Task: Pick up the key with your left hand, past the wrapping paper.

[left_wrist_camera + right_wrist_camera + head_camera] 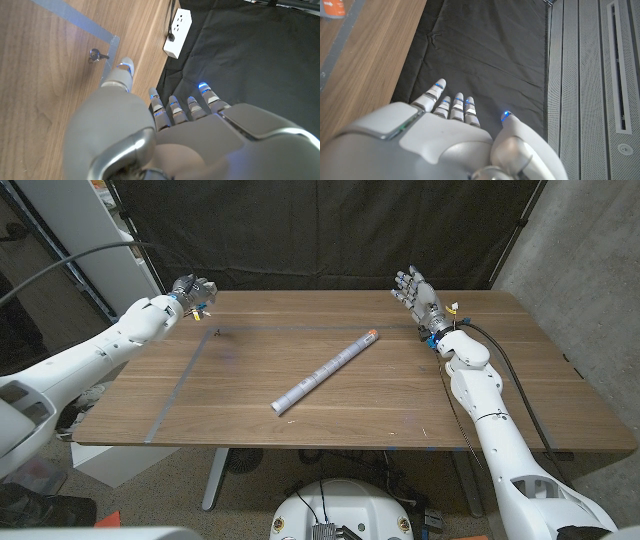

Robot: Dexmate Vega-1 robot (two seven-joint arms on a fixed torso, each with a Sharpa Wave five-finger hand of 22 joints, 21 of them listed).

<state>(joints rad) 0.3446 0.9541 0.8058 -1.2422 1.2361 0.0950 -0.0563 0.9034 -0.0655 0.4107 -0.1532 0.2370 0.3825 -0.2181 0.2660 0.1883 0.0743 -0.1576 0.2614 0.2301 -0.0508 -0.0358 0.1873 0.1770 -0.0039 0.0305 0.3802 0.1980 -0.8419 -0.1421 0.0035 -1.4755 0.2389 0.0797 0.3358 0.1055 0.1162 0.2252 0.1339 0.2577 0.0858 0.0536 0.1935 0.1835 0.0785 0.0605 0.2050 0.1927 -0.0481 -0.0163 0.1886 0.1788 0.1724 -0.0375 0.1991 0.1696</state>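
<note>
I see the wrapping paper (325, 371) roll lying diagonally mid-table; beyond it the key (218, 332) rests at the far left, near the tape corner; my left hand (190, 292) hovers just past it, fingers spread, holding nothing; my right hand (417, 293) is raised, likewise spread and empty.

Key (218, 332) is too small in head view to make out shape, just a dark speck near the wrapping paper (325, 371) roll's far-left side. Left wrist view: key (95, 54) small, teeth/blade detail not readable. Left hand (165, 130) cut off by frame edge at wrist; palm side in view. Right hand (455, 140) likewise cut off, palm in view. Wrapping paper's orange end (332, 7) is cropped at the corner in right wrist view.
</note>
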